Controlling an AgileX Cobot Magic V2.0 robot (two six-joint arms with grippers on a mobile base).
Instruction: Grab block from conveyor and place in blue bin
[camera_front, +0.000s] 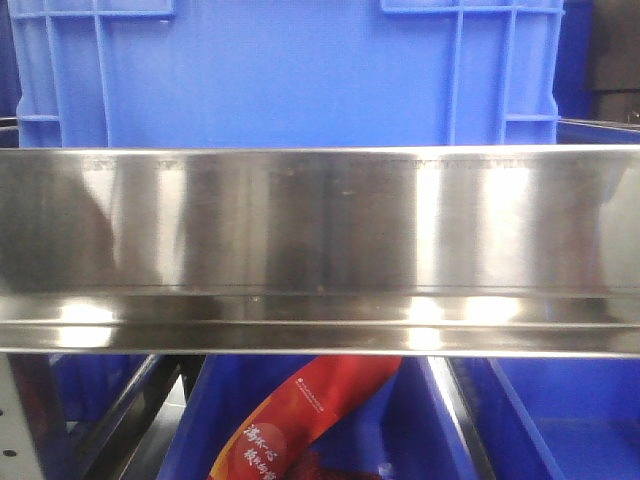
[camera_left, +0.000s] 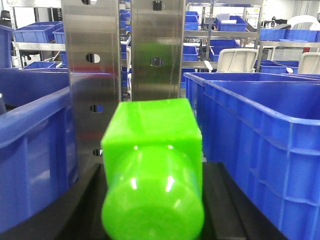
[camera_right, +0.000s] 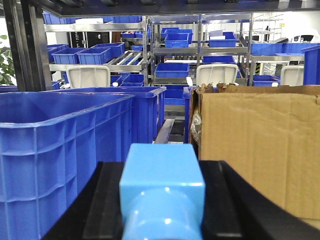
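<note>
The left gripper points straight ahead, level with the room. Its black fingers run up from the lower corners of the left wrist view and press against both sides of a green block, pinching it. The block fills the centre of that view. It is a glossy, bright green cube with a rounded cylindrical peg facing the camera, and light glints off the peg. A blue bin stands open just to the right of the block, and a second blue bin stands at the left. Two perforated steel uprights rise behind the block.

The right gripper is also held level. Its black fingers close on a light-blue block of the same shape — a cube with a rounded peg — at the bottom centre of the right wrist view. A large blue bin sits to the left of it, and a cardboard box with a torn top edge sits to the right. Shelves of blue crates fill the background.

In the front view, neither arm shows. A polished steel rail spans the middle of the frame, with a blue crate above it. Below the rail, at lower centre, lies a red banner with white characters.
</note>
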